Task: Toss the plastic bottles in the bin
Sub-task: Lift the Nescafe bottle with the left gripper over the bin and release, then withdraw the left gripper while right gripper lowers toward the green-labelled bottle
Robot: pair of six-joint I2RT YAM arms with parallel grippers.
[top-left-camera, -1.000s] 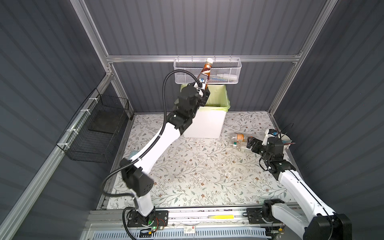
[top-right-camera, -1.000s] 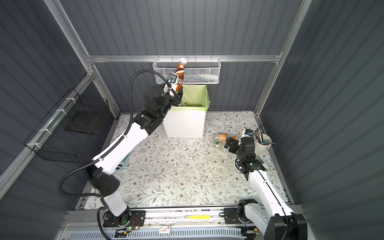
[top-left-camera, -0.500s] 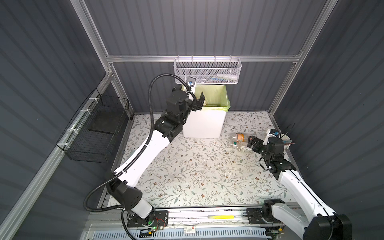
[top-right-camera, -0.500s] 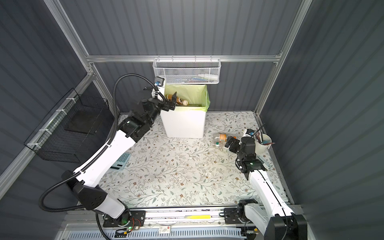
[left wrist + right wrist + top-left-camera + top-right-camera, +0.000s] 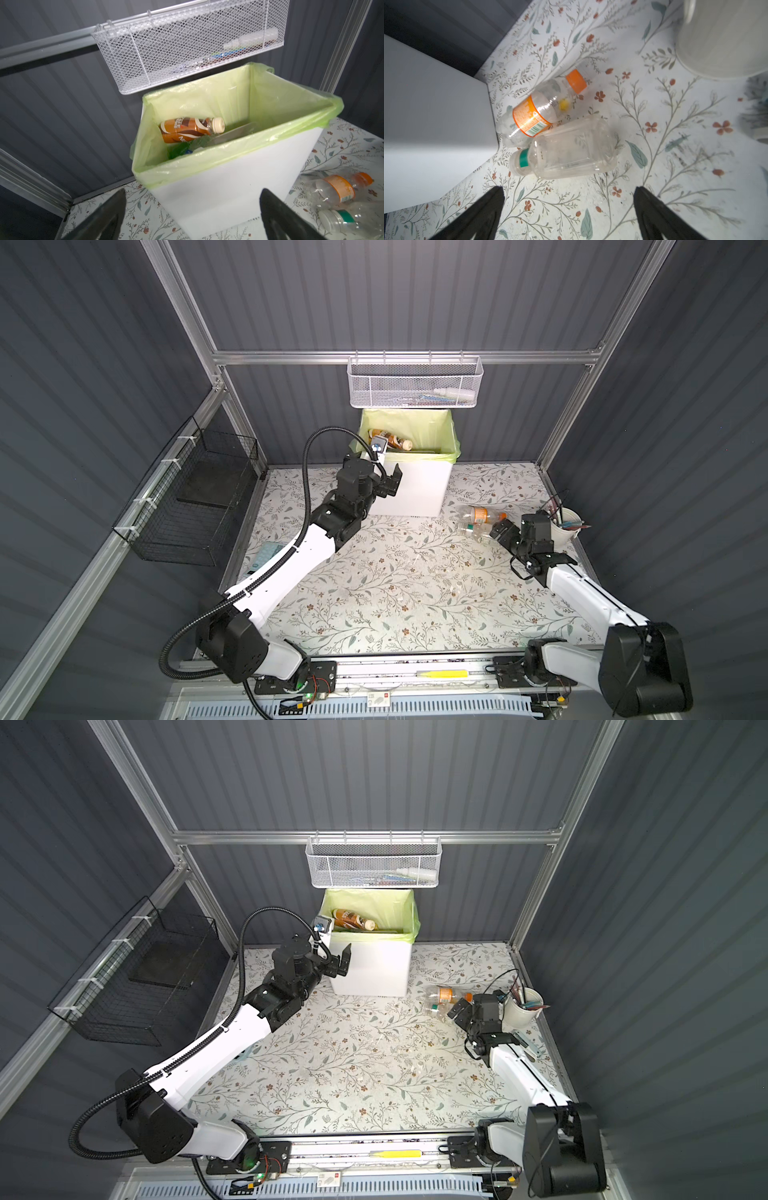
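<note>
The bin point(image 5: 409, 493) point(image 5: 374, 973) is white with a green liner and stands at the back of the table. A brown bottle point(image 5: 388, 438) point(image 5: 187, 128) lies inside it on other bottles. My left gripper point(image 5: 389, 485) point(image 5: 340, 963) point(image 5: 193, 193) is open and empty, about level with the rim in front of the bin's left corner. To the right of the bin two clear bottles lie side by side: one with an orange label point(image 5: 482, 514) point(image 5: 537, 112) and one with a green neck band point(image 5: 473, 531) point(image 5: 571, 149). My right gripper point(image 5: 500, 529) point(image 5: 568, 190) is open just short of them.
A white mesh basket point(image 5: 415, 383) hangs over the bin. A black wire basket point(image 5: 195, 506) hangs on the left wall. A white cup of pens point(image 5: 563, 524) stands just behind my right gripper. A pale blue calculator point(image 5: 266, 553) lies under the left arm.
My left gripper opened over the bin and let the brown bottle drop in. The left arm then came down and back to the bin's front. The right arm has come down a little.
</note>
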